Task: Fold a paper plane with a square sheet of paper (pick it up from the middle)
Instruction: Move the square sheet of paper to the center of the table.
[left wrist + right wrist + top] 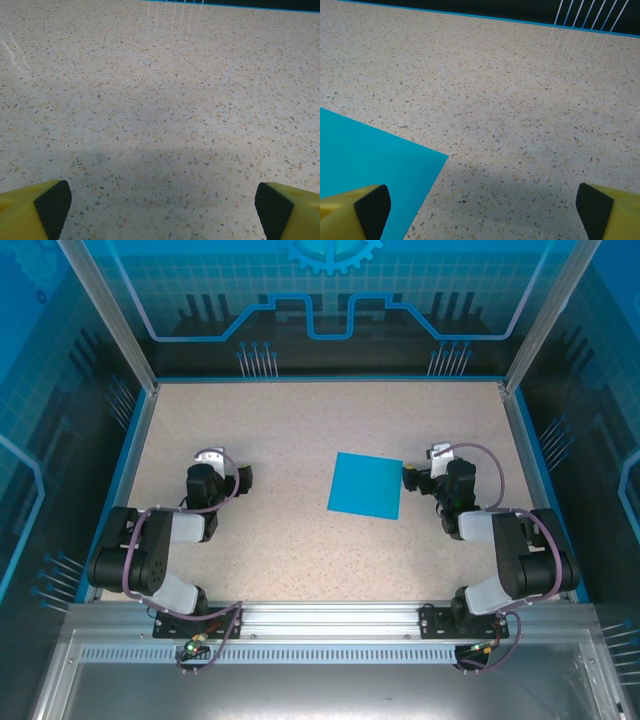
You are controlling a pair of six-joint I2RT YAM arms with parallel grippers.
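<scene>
The square sheet of paper point(366, 485) lies flat and unfolded on the speckled table, a little right of centre. In the right wrist view its corner point(367, 160) reaches in from the lower left. My right gripper point(410, 477) hovers above the table just beside the sheet's right edge, open, its left finger point(357, 212) over the paper's edge and nothing between the fingers. My left gripper point(246, 478) sits well to the left of the sheet, open over bare table, with its yellow fingers point(35, 210) wide apart.
A blue rim point(320, 379) borders the table at the back, with metal frame posts point(110, 315) at the far corners. Dark printed walls enclose the sides. An aluminium rail point(330, 618) carries both arm bases at the near edge.
</scene>
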